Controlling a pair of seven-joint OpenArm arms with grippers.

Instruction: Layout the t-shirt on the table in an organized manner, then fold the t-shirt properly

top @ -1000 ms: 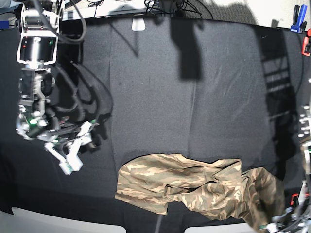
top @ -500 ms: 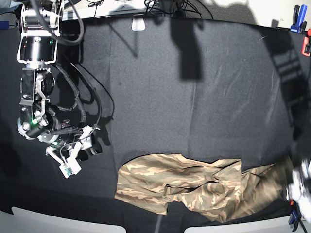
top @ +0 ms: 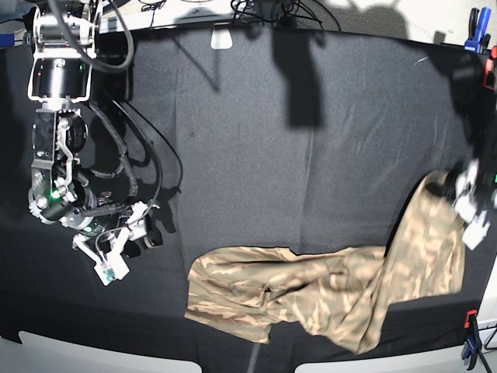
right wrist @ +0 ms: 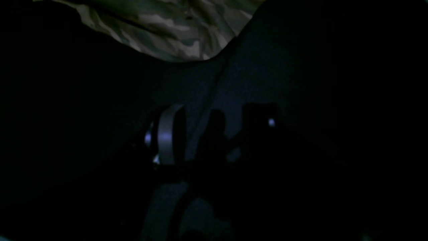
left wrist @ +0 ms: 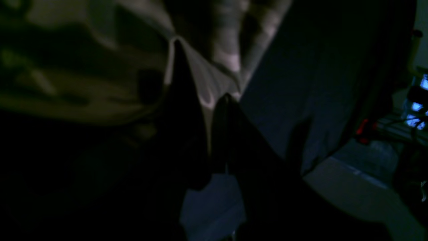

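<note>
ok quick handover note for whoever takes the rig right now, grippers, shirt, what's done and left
Left gripper: shut on the t-shirt, holding one end lifted at the base view's right.
Right gripper: fingers open, empty, above the table, apart from the shirt.
Shirt: bunched along the near edge, wrinkled.
Done: one end grasped.
Left: spread it flat, then fold.

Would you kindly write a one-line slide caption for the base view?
Left gripper lifts one end of the camouflage t-shirt off the black table; right gripper hovers open.
</note>
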